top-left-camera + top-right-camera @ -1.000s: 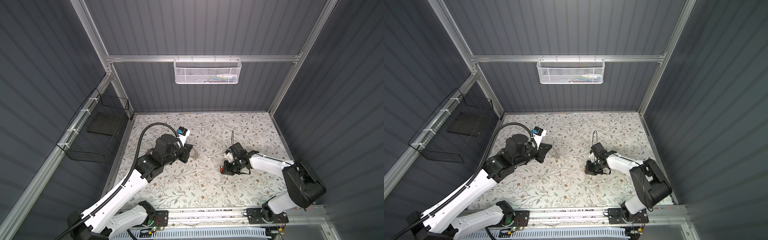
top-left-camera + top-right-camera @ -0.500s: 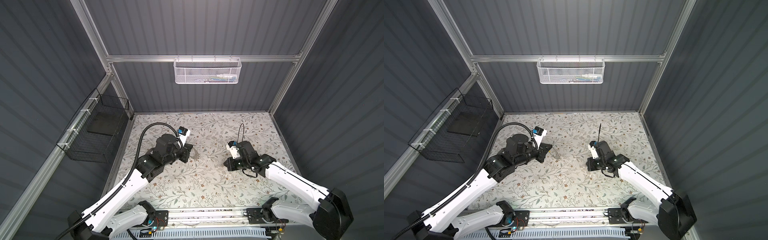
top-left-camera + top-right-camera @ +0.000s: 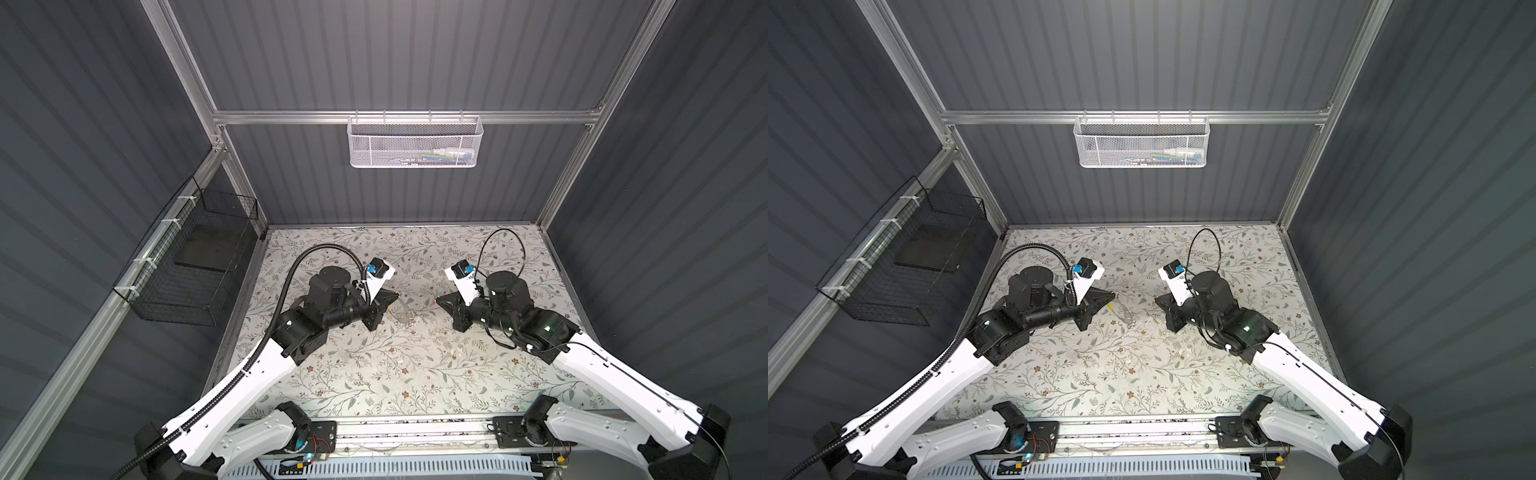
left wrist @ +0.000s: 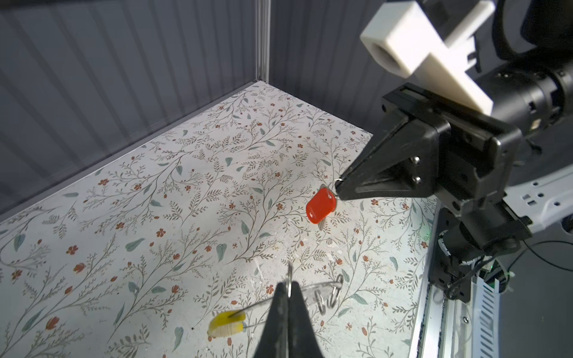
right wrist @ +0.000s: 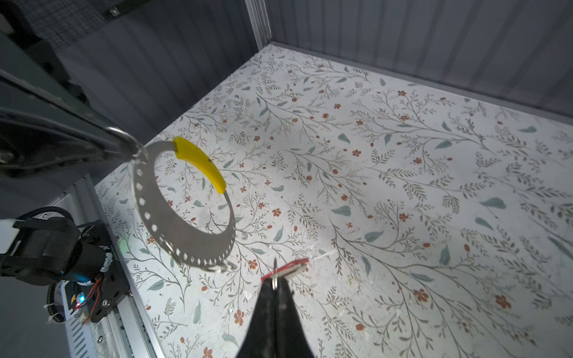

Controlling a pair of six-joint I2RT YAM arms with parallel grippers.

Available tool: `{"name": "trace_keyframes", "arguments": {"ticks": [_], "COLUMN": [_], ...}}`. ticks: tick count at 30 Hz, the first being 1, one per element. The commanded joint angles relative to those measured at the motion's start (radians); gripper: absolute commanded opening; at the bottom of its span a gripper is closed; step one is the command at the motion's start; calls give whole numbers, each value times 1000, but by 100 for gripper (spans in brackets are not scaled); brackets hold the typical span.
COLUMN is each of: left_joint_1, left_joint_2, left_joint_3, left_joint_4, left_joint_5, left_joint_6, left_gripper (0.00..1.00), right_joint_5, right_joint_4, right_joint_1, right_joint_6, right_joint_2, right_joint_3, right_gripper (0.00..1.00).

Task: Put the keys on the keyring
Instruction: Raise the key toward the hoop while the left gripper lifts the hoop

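The keyring [image 5: 161, 231], a thin grey hoop with a yellow section [image 5: 200, 164], hangs off the table from my left gripper [image 4: 288, 283], which is shut on a small ring at its rim. In the left wrist view the keyring [image 4: 313, 286] shows edge-on. In both top views it hangs between the arms [image 3: 405, 316] [image 3: 1125, 316]. The keys, with a red tag [image 4: 321, 206], dangle from my right gripper [image 5: 274, 282], shut on their small ring. The two grippers [image 3: 395, 296] [image 3: 438, 302] face each other a short way apart above the table's middle.
A white mesh basket [image 3: 415, 143] hangs on the back rail. A black wire basket [image 3: 187, 270] is fixed to the left wall. The floral table [image 3: 395, 374] is walled at the back and sides. An aluminium rail [image 3: 415, 428] runs along the front.
My right arm has swung round and lifted off the table with the keys, and now points at the left gripper. The left arm and keyring have barely moved.
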Motion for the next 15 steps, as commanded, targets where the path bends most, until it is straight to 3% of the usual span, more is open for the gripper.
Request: {"name": "trace_keyframes", "arguments": {"ticks": [1,5,11,15], "left_joint_1": [-5,-5,-4,-4], "left_joint_2": [-29,-14,22,27], "left_joint_3": [32,30,67,80], "left_joint_4": [35,55,34,35], "left_joint_5": [141,210,288,261], "left_joint_6": [147,195,208,186], "left_gripper": [0,0,0,0], "right_joint_5": [-47,-49,5,71], "right_joint_4": [102,187,174,158], "right_joint_1": [25,64,100,150], "right_joint_6": [-75,-151,-247,-298], "right_joint_2": [-28,-62,-48,-25], "right_joint_3": [22,2,30,52], "right_gripper": [0,0,0,0]}}
